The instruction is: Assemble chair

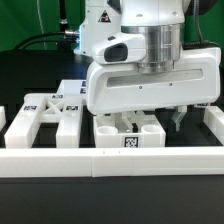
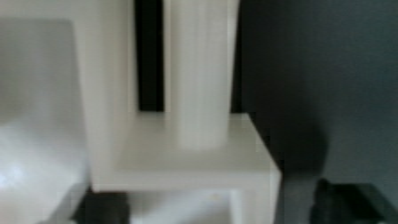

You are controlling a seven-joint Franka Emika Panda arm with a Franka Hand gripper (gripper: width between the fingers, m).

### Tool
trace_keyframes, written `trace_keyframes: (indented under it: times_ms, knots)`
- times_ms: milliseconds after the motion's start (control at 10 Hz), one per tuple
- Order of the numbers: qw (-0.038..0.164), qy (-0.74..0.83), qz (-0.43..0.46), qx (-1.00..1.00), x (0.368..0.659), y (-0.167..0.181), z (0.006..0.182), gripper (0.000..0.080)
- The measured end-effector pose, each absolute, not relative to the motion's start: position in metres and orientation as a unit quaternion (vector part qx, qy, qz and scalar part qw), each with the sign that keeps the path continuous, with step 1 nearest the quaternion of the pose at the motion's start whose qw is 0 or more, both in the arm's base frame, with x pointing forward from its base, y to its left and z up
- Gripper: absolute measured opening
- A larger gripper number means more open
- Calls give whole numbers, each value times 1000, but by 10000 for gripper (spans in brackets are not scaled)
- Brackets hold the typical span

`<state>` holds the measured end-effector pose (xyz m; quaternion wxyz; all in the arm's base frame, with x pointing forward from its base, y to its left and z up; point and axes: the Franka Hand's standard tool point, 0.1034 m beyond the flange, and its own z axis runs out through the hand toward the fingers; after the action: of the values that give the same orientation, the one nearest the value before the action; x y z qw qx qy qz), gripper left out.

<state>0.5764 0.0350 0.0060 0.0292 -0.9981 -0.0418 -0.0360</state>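
My gripper [image 1: 152,122] hangs low over the front middle of the table, its big white hand hiding most of what lies beneath. In the wrist view a glossy white chair piece [image 2: 178,150], a blocky slab with a square post [image 2: 196,70] rising from it, sits between my dark fingers [image 2: 356,200]. One finger is at the piece's edge; a dark gap separates the other from it. The jaws stand open around the piece. In the exterior view this piece [image 1: 140,130] shows only partly below the hand. More white chair parts [image 1: 50,108] with black-and-white tags lie toward the exterior view's left.
A long low white rail [image 1: 110,160] runs across the front, close in front of the gripper. A white block [image 1: 72,125] stands just left of the hand in the exterior view. Black cables [image 1: 40,42] trail over the dark table behind.
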Motion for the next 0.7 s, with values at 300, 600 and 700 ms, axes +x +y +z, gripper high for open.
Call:
trace_keyframes:
  times_ms: [300, 600, 700]
  knots:
    - [29, -42, -36, -998, 576, 35, 6, 171]
    - [29, -42, -36, -998, 577, 35, 6, 30]
    - [29, -42, -36, -998, 577, 35, 6, 30]
